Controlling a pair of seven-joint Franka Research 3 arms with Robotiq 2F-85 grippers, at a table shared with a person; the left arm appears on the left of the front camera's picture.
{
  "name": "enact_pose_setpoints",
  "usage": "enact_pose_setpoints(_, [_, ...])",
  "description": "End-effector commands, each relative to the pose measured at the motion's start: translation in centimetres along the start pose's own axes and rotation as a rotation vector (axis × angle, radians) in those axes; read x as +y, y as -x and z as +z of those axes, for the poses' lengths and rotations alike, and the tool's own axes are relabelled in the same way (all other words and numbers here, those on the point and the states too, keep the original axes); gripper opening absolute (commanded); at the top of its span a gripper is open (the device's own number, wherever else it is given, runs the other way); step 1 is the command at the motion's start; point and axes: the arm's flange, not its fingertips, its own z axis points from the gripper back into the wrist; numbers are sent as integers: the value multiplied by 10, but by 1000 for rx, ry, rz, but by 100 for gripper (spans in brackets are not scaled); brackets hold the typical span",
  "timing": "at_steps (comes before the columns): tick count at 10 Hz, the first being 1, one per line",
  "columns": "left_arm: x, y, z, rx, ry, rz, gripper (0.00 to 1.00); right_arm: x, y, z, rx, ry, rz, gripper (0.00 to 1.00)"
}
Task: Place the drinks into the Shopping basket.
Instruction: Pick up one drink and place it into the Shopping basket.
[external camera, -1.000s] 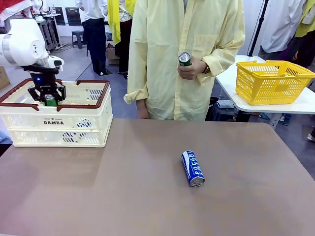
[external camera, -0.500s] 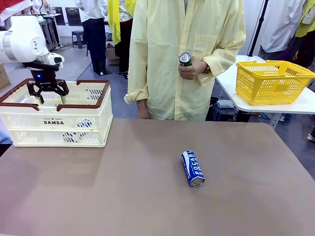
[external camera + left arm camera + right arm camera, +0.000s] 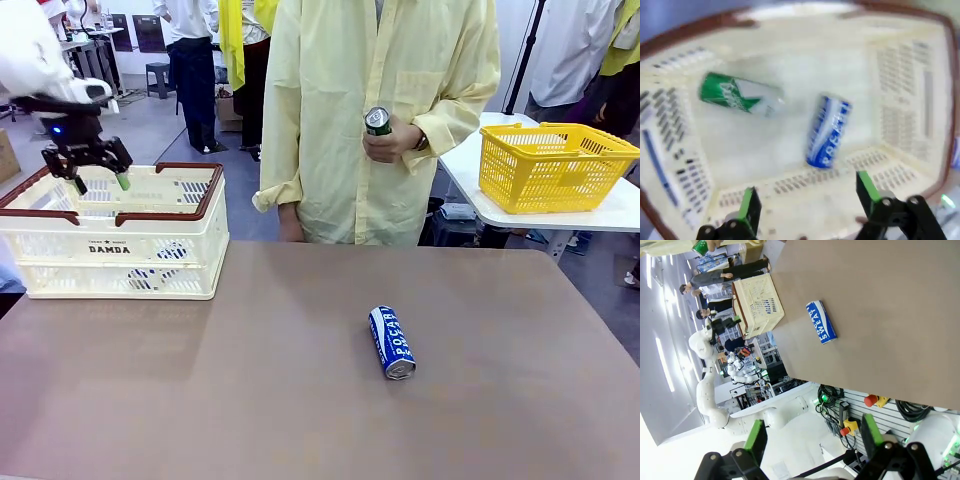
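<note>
Hovering left pincer (image 3: 100,185) | green can (image 3: 732,94), blue can (image 3: 827,132) beneath, in Shopping basket (image 3: 190,240)

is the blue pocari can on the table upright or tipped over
Tipped over. The blue Pocari can lies on its side on the table, its silver end toward the camera.

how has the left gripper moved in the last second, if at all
Yes: the left gripper has risen from inside the basket to about rim height, drifting slightly left, now open.

White arm (image 3: 25,55), black pincer (image 3: 100,182), green pads (image 3: 747,204)
</note>
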Motion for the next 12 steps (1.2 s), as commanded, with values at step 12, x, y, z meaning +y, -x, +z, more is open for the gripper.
enact_pose_setpoints(12, [147,198,34,-218,1336,-398,100,2,2,0,4,2,-3,100])
